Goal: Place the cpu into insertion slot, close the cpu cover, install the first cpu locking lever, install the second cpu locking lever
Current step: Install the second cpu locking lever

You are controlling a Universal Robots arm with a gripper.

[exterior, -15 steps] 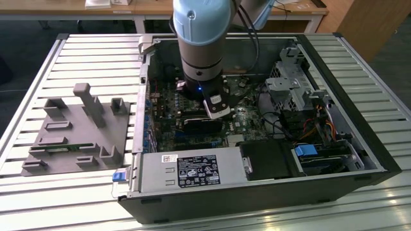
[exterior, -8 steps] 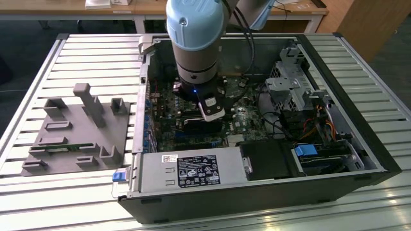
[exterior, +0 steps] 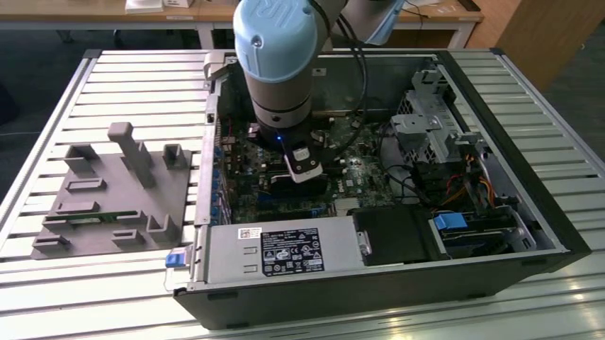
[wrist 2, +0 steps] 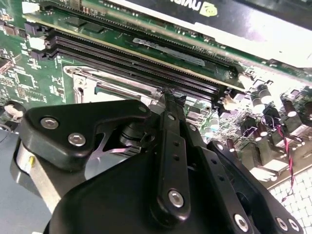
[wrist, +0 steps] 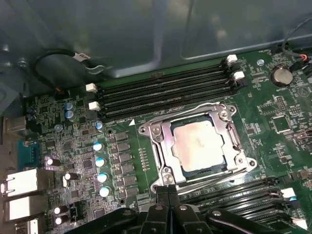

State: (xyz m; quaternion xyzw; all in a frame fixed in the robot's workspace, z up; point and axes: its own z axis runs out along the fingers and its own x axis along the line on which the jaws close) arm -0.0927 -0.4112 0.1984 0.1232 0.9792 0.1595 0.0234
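Note:
In the first wrist view the cpu (wrist: 197, 145) lies flat in the insertion slot (wrist: 146, 130), its pale metal face up. The silver cpu cover (wrist: 165, 146) is down around it, framing the chip. Thin wire levers run along the socket's sides (wrist: 238, 141); I cannot tell whether they are latched. My gripper (wrist: 168, 192) is shut with nothing between its black fingers, the tips just at the socket's edge near one corner. In the second wrist view the fingertips (wrist 2: 170, 97) meet the socket's metal frame (wrist 2: 92, 83). In the exterior view my gripper (exterior: 300, 172) hangs low over the motherboard mid-case.
Black memory slots (wrist: 165, 92) run beside the socket. A graphics card (wrist 2: 219, 14) stands close by. The grey power supply (exterior: 279, 248) sits at the case's near wall, and a drive cage (exterior: 444, 134) at the exterior view's right. A grey fixture (exterior: 113, 191) lies outside the case.

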